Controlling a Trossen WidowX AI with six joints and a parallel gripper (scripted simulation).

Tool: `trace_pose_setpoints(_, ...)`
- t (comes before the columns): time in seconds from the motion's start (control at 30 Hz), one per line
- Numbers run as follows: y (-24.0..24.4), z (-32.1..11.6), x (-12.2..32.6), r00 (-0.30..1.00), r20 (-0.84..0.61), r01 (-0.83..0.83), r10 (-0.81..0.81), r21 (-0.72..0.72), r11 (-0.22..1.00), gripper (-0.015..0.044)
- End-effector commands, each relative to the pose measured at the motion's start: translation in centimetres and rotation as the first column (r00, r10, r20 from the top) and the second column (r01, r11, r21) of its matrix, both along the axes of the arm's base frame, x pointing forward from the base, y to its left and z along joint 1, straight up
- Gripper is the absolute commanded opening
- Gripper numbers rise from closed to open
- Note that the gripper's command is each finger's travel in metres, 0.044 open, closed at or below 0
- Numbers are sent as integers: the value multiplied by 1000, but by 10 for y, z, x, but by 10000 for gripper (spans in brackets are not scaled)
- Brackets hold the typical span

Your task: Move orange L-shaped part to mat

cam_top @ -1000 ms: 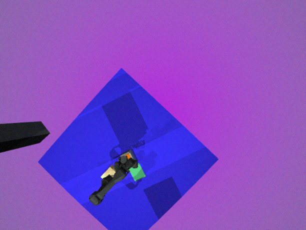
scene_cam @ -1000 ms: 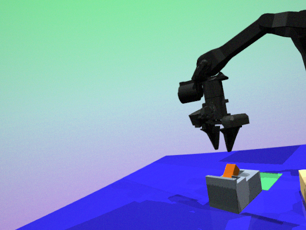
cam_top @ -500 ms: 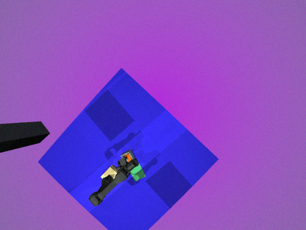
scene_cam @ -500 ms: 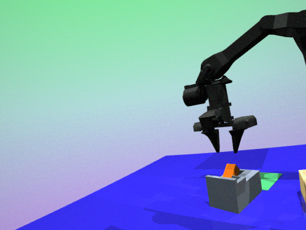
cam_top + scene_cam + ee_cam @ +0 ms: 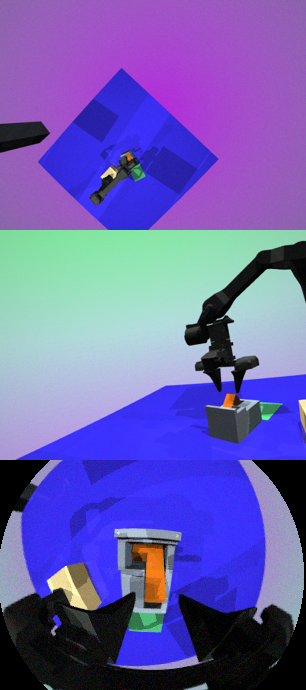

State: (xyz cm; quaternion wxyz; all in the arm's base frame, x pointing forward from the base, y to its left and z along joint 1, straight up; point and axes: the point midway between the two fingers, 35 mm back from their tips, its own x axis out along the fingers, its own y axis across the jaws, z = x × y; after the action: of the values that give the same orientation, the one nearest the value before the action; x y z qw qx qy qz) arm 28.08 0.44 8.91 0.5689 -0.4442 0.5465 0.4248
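The orange part [image 5: 128, 157] [image 5: 228, 401] [image 5: 155, 575] is tilted in the pocket of the grey tray [image 5: 221, 422] [image 5: 145, 535]. Its L-shaped end is low by the tray's wall with the small bolts, and its straight end, towards the mat, stands raised above the rim. My gripper [image 5: 228, 392] [image 5: 157, 596] is open and empty. Its fingers point down just above the part, and in the wrist view the tips lie to either side of the raised end. The green mat [image 5: 141, 176] [image 5: 273, 408] [image 5: 146, 622] lies flat beside the tray, with nothing on it.
A cream block [image 5: 109, 172] [image 5: 302, 415] [image 5: 75, 585] stands beside the arm, on the side away from the mat. A black beam [image 5: 22, 132] shows at the left of the top view. Dark shadows cross the blue table top [image 5: 120, 87].
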Motion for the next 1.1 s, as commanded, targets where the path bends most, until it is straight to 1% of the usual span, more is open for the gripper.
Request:
trace_pose_setpoints(0.0,0,-9,-1,1000,-6,-6,6,0,1000,280)
trace_pose_setpoints(0.73,0,-40,-1,1000,-6,-6,6,0,1000,280)
trace_pose_setpoints(0.93,0,-36,0,1000,-3,0,0,0,1000,122)
trace_pose_setpoints(1.07,0,-36,0,1000,-3,0,0,0,1000,96)
